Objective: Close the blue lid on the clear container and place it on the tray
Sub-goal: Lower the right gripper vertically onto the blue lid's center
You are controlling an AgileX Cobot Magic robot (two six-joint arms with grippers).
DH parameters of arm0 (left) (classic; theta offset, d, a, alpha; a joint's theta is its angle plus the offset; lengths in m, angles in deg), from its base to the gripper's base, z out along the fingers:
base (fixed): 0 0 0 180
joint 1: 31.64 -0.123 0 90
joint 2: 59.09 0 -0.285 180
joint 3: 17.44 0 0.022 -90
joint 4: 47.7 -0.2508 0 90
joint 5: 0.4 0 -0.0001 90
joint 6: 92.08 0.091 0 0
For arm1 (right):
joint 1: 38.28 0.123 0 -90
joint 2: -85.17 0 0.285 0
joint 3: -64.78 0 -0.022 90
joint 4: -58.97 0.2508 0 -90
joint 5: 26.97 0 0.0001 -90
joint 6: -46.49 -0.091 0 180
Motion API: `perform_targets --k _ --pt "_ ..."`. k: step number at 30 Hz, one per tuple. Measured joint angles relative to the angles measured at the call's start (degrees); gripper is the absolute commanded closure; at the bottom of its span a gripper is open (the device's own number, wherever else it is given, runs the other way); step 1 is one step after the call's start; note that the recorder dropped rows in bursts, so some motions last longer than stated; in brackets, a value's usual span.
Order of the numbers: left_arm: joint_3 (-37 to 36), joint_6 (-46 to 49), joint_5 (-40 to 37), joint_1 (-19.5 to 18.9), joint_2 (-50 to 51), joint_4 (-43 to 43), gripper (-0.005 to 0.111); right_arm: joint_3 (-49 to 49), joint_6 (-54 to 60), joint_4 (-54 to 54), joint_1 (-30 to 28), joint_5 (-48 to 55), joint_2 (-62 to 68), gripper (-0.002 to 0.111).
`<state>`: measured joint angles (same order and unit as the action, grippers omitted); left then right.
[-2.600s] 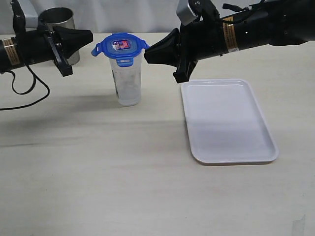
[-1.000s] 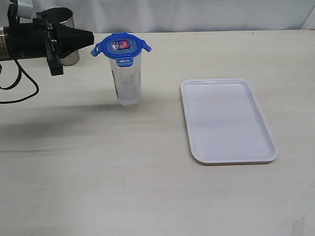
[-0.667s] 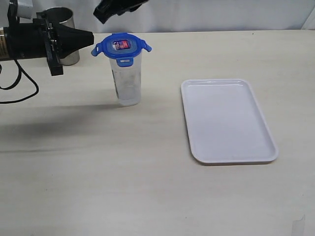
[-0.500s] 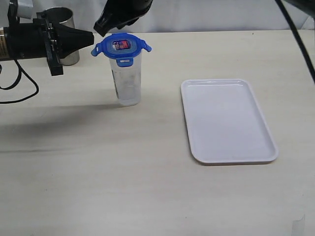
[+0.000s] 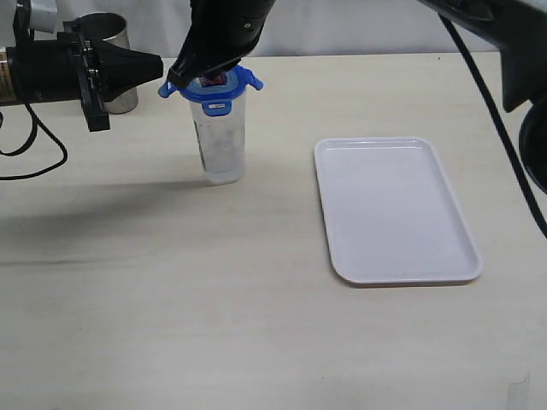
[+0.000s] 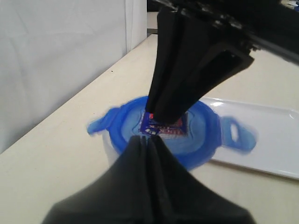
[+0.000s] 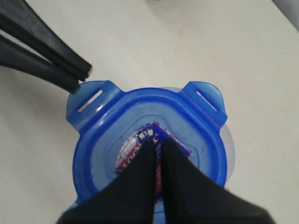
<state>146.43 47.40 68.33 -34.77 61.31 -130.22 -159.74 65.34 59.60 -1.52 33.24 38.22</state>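
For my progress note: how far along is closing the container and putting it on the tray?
Done: the blue lid sits on the clear container. In hand: the right gripper, jaws shut, seems to press its centre; the left gripper hovers beside. Left: snap the outstretched flaps, move it onto the tray.

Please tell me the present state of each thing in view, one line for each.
blue lid: on the clear container, side flaps sticking out.
clear container: upright, lidded.
tray: lying flat, nothing on it.
steel cup: upright, partly hidden.
left gripper: shut, holding nothing, beside the lid.
right gripper: shut, tip at the lid's centre.
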Motion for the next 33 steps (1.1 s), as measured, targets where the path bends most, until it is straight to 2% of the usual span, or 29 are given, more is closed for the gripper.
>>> perform_targets --k 33 --pt "0.00 0.00 0.00 0.00 0.00 -0.10 0.107 -0.34 -0.87 -4.29 0.00 -1.37 1.15 0.104"
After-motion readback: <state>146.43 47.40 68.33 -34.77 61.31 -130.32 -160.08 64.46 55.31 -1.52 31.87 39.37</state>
